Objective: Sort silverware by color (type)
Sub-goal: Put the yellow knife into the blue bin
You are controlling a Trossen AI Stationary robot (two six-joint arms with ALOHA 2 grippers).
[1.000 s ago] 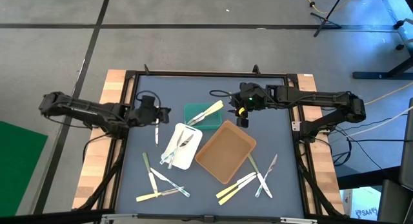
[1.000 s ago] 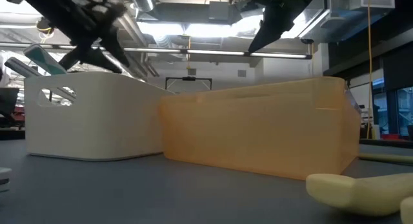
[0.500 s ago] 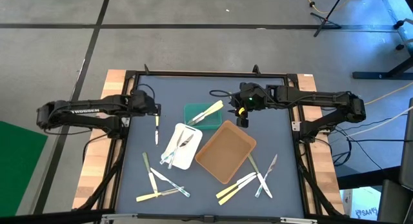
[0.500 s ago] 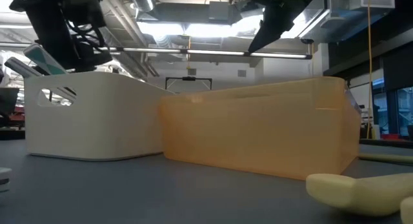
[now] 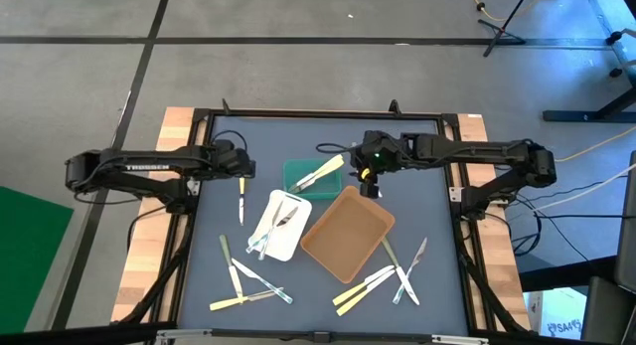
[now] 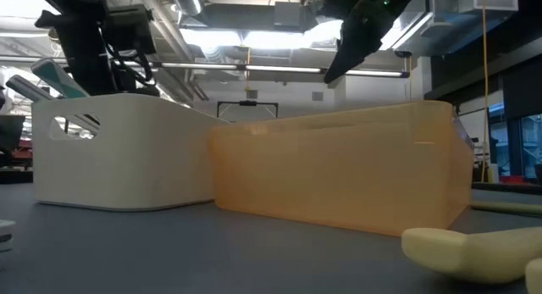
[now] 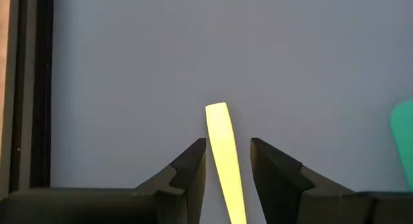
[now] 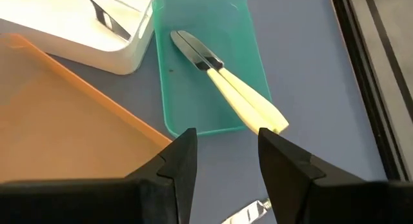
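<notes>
Nearest the front edge of the grey table (image 5: 209,275), loose silverware lies in two scatters: a left cluster (image 5: 246,285) of cream and olive-handled pieces, and a right cluster (image 5: 383,275) of cream and translucent ones. Just beyond them sit the white tray (image 5: 295,241), holding a few pale utensils, and to its right the brown tray (image 5: 348,234), tilted on the table. Farther back is the green tray (image 8: 210,88) with two cream-handled, dark-tipped utensils (image 8: 222,82) lying across it, their handles poking over the rim. The right gripper (image 8: 222,156) hovers at the gap between the green and brown trays, fingers apart and empty. Over to the left, the left gripper (image 7: 227,164) has its fingers spread either side of a cream utensil handle (image 7: 224,156), which lies on the table; I can't tell whether they touch it.
</notes>
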